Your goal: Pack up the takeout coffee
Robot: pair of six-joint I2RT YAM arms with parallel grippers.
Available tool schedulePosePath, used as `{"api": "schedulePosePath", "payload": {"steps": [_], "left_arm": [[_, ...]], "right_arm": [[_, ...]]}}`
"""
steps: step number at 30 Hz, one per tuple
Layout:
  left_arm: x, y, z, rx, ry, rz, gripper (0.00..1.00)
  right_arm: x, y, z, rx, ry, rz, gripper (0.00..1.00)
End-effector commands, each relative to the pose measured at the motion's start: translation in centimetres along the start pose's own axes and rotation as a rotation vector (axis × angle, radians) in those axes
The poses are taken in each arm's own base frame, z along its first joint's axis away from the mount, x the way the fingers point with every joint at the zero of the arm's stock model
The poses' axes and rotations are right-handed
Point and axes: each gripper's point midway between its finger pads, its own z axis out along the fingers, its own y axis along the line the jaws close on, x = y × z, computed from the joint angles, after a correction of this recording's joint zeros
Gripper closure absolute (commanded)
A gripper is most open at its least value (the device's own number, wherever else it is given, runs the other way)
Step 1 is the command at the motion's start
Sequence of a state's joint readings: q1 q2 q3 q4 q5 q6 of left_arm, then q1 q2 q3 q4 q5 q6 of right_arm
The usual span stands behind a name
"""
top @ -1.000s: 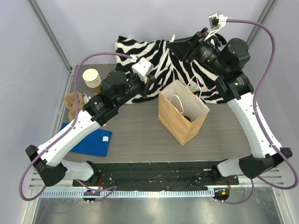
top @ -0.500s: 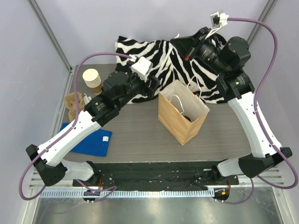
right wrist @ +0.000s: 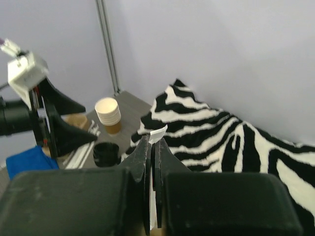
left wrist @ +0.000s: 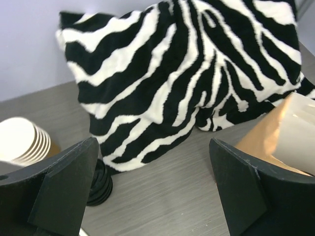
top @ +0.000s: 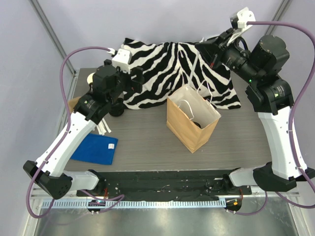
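A brown paper bag [top: 184, 123] stands open in the middle of the table. Deep inside it shows a dark round shape [top: 197, 123], which looks like the black lid of the takeout coffee; the cup itself is hidden. My right gripper [top: 201, 47] hangs high above the bag's far side. In the right wrist view the right gripper [right wrist: 151, 142] is shut on a thin white strip [right wrist: 158, 133], a wrapped straw. My left gripper [top: 139, 79] is open and empty, well to the left of the bag. In the left wrist view the left gripper [left wrist: 153, 147] frames bare table, with the bag [left wrist: 258, 140] at the right.
A zebra-striped cloth [top: 167, 59] lies behind the bag. A stack of lidless cups [left wrist: 22, 140] and a stack of black lids [top: 116, 107] stand at the far left. A blue cloth [top: 96, 149] lies near the left front.
My left gripper has opened and drawn back to the left, away from the bag. My right gripper has shut and moved up and to the right.
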State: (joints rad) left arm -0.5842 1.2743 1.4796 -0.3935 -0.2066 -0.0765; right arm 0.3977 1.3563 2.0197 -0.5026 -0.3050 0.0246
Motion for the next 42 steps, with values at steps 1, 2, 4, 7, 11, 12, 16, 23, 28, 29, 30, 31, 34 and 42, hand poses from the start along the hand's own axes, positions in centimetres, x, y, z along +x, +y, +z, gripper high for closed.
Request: {"api": "schedulePosePath", "payload": {"steps": [1, 2, 4, 7, 11, 12, 16, 23, 28, 29, 30, 31, 34, 42], "left_arm": [[-0.4, 1.5, -0.7, -0.024, 0.026, -0.098, 0.0], [-0.2, 1.3, -0.7, -0.013, 0.035, -0.112, 0.0], [0.3, 1.3, -0.4, -0.003, 0.051, -0.128, 0.0], [0.8, 1.0, -0.2, 0.013, 0.07, -0.14, 0.0], [1.4, 0.8, 0.1, 0.021, 0.097, -0.141, 0.0], [1.6, 0.9, 0.2, 0.019, 0.103, -0.145, 0.0], [2.6, 0.8, 0.6, 0.026, 0.138, -0.158, 0.0], [4.2, 2.0, 0.8, -0.006, 0.177, -0.161, 0.0], [5.2, 2.7, 0.9, -0.025, 0.211, -0.169, 0.0], [5.2, 2.6, 0.9, -0.02, 0.211, -0.164, 0.0], [5.4, 2.6, 0.9, -0.02, 0.216, -0.161, 0.01], [5.5, 2.7, 0.9, -0.022, 0.222, -0.161, 0.0], [5.9, 2.6, 0.9, -0.021, 0.234, -0.153, 0.0], [6.6, 2.7, 1.3, -0.025, 0.259, -0.143, 0.0]], "right_arm": [[4.3, -1.2, -2.1, 0.066, 0.191, -0.074, 0.99], [5.3, -1.4, -2.4, 0.073, 0.226, -0.075, 0.99], [6.4, -1.6, -2.6, 0.086, 0.26, -0.074, 0.99], [8.4, -1.6, -2.9, 0.082, 0.314, -0.056, 0.99], [11.2, -1.4, -3.3, 0.083, 0.393, -0.002, 0.99], [11.6, -1.2, -3.4, 0.075, 0.4, 0.009, 0.99], [13.6, -0.5, -3.7, 0.055, 0.44, 0.061, 0.99], [18.0, 0.5, -4.4, 0.011, 0.513, 0.119, 0.99], [20.9, 1.2, -4.7, -0.02, 0.564, 0.162, 0.99], [21.3, 1.2, -4.7, -0.023, 0.569, 0.165, 0.99], [21.7, 1.3, -4.7, -0.027, 0.576, 0.169, 0.99], [22.5, 1.3, -4.8, -0.032, 0.592, 0.171, 0.99], [24.0, 1.4, -4.9, -0.042, 0.626, 0.18, 0.99], [25.7, 1.2, -4.4, -0.046, 0.662, 0.185, 0.98]]}}
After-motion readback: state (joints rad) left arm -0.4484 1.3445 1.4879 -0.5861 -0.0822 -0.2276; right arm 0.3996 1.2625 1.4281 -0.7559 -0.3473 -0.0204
